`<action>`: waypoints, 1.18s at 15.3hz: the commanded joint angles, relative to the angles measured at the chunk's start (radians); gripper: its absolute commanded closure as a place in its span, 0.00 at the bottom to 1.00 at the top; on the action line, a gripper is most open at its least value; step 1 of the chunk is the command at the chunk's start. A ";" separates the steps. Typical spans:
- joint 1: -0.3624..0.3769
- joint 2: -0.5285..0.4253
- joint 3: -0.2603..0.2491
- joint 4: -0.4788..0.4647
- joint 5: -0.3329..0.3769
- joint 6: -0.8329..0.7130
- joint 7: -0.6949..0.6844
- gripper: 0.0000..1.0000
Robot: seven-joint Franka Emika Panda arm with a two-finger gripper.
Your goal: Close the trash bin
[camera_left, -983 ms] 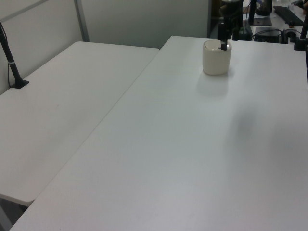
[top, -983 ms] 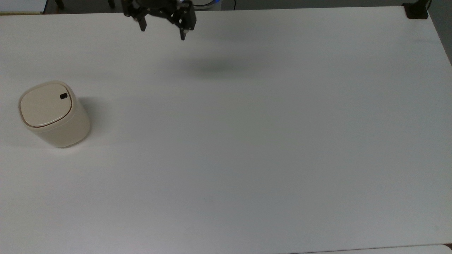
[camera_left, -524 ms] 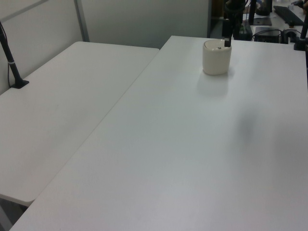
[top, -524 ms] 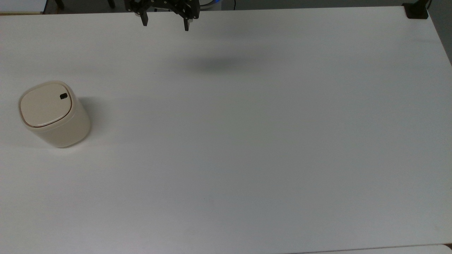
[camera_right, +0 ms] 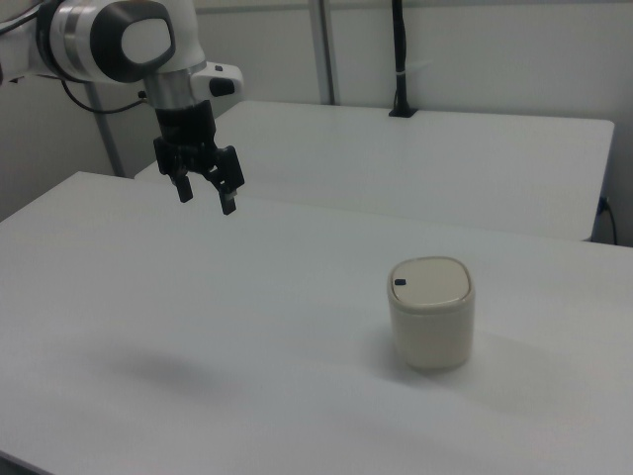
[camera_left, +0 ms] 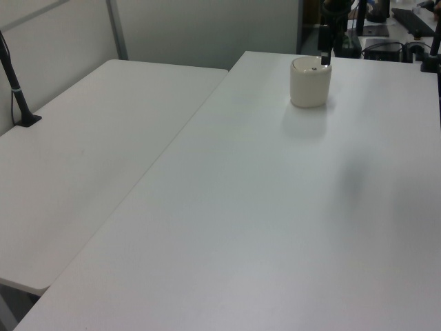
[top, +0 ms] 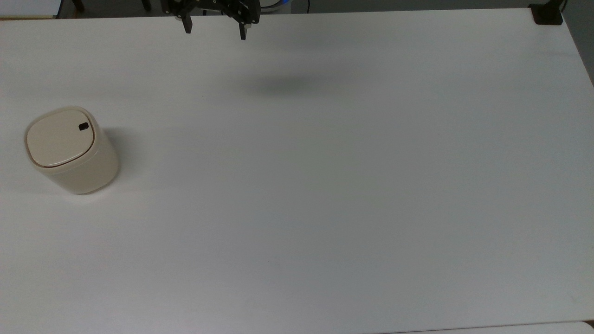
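Observation:
The trash bin (top: 69, 150) is a small cream tub standing upright at the top view's left, its flat lid down flush with a thin dark seam around it and a small black button (top: 83, 126) near one corner. It also stands at the far end of the table in the left view (camera_left: 309, 82) and at the right view's right (camera_right: 429, 312). My gripper (top: 214, 31) hangs open and empty at the top view's upper edge, well away from the bin; in the right view the gripper (camera_right: 205, 195) is high above the table, left of the bin.
The white table (top: 325, 185) carries only the bin. A second white table (camera_left: 89, 152) adjoins it at the left view's left. A black clamp (top: 546, 14) sits on the top view's upper right corner. A dark post (camera_right: 401, 59) rises behind in the right view.
The gripper has risen and drawn back toward the top view's upper edge, with its fingers spread as before. The bin and its lid have not moved.

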 commanded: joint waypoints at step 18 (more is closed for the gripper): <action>-0.001 -0.008 -0.025 0.018 0.010 -0.003 -0.033 0.00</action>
